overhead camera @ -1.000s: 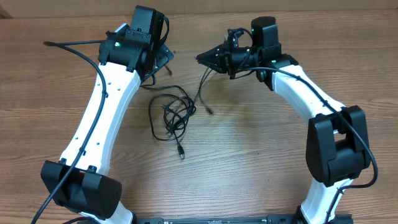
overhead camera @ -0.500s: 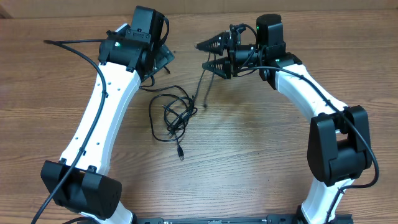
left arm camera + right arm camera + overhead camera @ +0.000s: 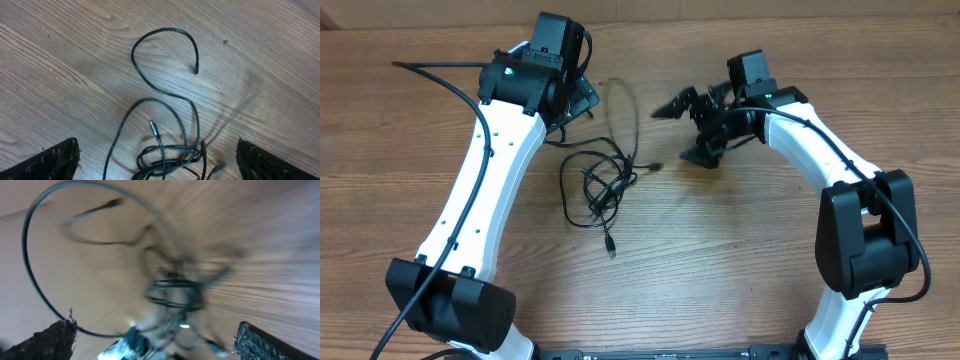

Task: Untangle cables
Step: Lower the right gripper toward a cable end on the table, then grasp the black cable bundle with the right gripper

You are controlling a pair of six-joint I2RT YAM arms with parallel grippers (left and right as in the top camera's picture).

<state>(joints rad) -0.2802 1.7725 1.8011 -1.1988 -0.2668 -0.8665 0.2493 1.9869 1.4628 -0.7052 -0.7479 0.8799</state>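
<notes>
We see the cables (image 3: 597, 187) lying in 1 loose black knot on the wooden table (image 3: 720, 260), between the 2 arms, with 1 long loop (image 3: 165, 29) curling away toward the far edge and 1 silver plug end (image 3: 155, 127) lying among the cords. The left gripper (image 3: 156, 155) hangs just by the far side of the knot with its 2 fingers (image 3: 57, 160) wide apart and holding nothing. The right gripper (image 3: 688, 130) is off to the right of the cables, not touching them, spread wide too and empty, and its own camera view is blurry.
</notes>
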